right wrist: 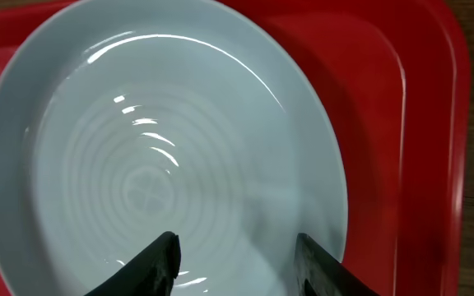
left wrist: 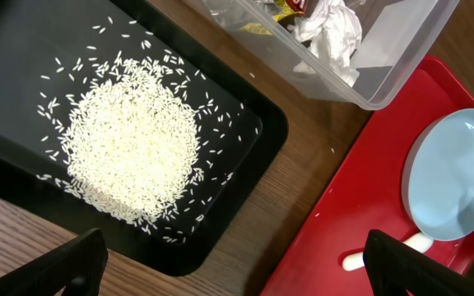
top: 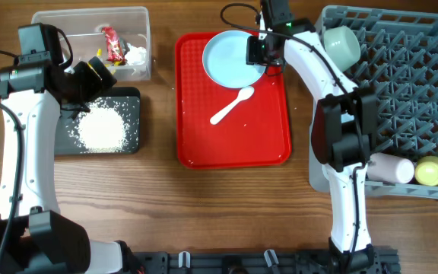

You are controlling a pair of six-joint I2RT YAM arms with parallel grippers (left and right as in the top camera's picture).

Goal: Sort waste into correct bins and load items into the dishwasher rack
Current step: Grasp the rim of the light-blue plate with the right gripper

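The pale blue plate (top: 230,59) and white spoon (top: 233,105) lie on the red serving tray. My right gripper (top: 258,52) is open just above the plate's right part (right wrist: 155,148), a finger on each side of my view (right wrist: 235,263). My left gripper (top: 97,70) is open and empty (left wrist: 237,271), hovering between the clear tub (top: 90,19) and the black tray (top: 131,103). The tub holds a red wrapper (top: 112,44) and tissue (left wrist: 332,33). The rice heap (left wrist: 130,148) lies in the black tray. The grey rack (top: 409,84) holds the green bowl (top: 341,44), white cup (top: 392,167) and yellow cup (top: 432,171). The blue bowl is out of view.
The red serving tray (top: 233,144) sits in the middle, between the black tray and the rack. Bare wooden table runs along the front. My right arm reaches over the rack's left edge.
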